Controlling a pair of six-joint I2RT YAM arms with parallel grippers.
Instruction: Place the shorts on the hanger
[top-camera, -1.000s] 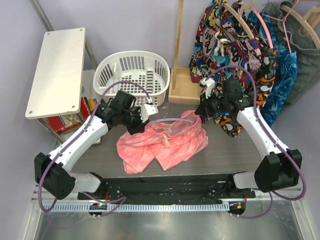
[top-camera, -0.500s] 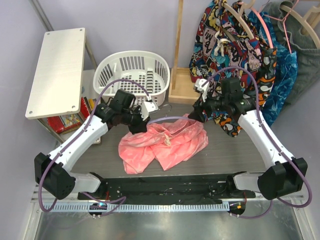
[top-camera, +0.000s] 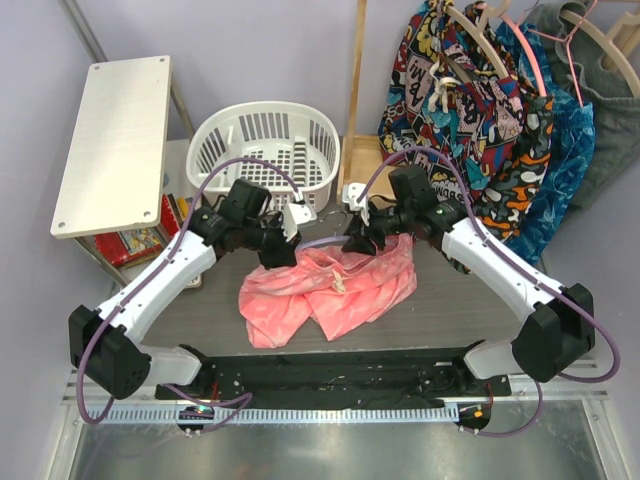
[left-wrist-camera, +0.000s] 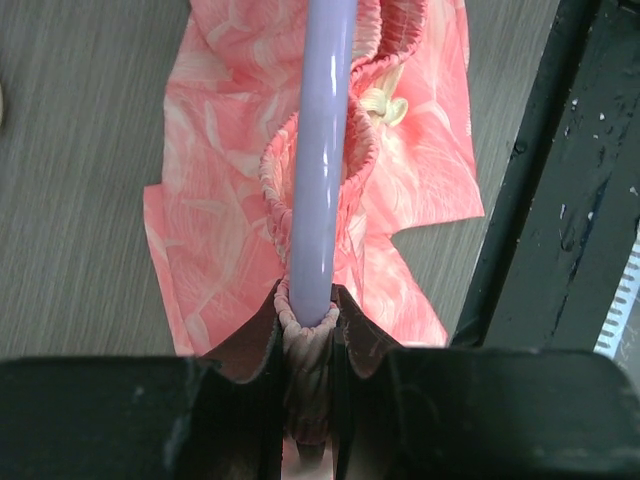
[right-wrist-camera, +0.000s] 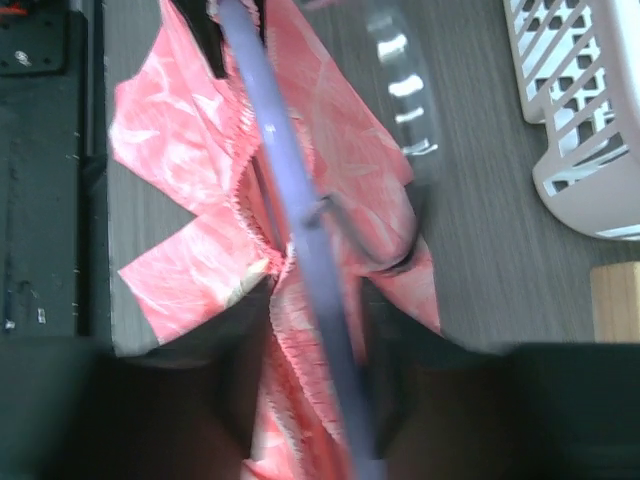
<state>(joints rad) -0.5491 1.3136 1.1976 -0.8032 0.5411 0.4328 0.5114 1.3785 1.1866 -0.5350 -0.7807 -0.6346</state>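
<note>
Top and wrist views, taken together. We observed the left gripper (left-wrist-camera: 305, 325) clenched on the lavender hanger (left-wrist-camera: 322, 150) together with a bunched fold of elastic waistband from the shorts (top-camera: 330, 285). The hanger's bar ran away from these jaws over the coral-pink fabric, passing just beside the white drawstring knot (left-wrist-camera: 385, 100). We found the right gripper (right-wrist-camera: 330, 315) at the opposite side of the garment. Its two fingers (right-wrist-camera: 235, 345) stood apart, straddling the bar and a frilled waistband edge; its wrist view was blurred, and we saw no squeeze on either. The shorts lay crumpled at mid-table (top-camera: 460, 300), legs spread toward the arm bases and waist lifted at the bar. A white slatted basket (top-camera: 265, 140) stood behind.
</note>
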